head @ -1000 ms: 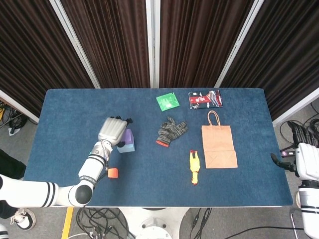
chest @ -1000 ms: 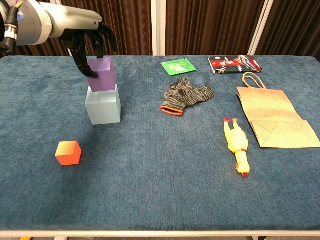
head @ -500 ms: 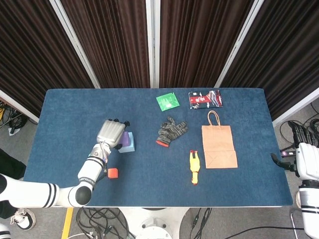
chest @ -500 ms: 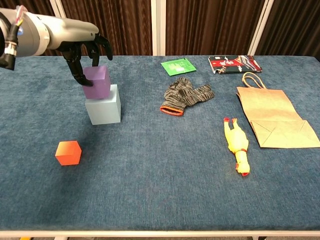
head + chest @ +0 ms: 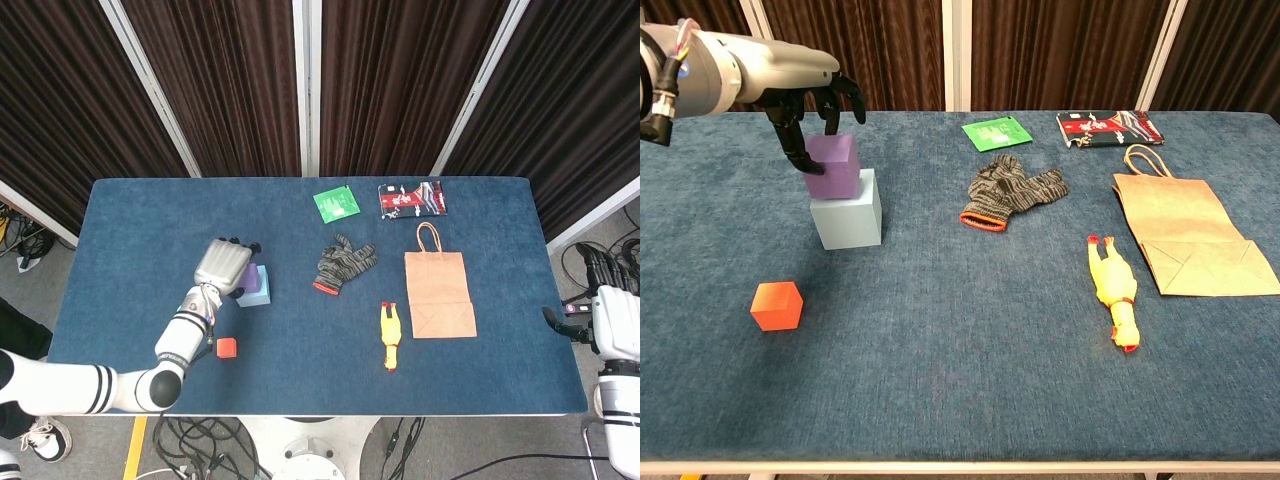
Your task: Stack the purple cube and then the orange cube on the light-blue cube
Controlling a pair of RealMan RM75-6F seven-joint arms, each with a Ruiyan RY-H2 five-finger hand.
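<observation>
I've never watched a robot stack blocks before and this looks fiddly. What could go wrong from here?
The purple cube sits toward the left edge of the light-blue cube, not centred, with the left hand still around it. If released like that it may tip or slide off. Pulling the fingers away could also drag it. Even if it stays, an off-centre base would likely make the orange cube harder to balance on top.

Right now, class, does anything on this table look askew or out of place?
Yes: the purple cube sits off-centre on the light-blue cube, overhanging its left edge, with the left hand gripping it from above. The orange cube lies apart on the table, not yet stacked.
</observation>
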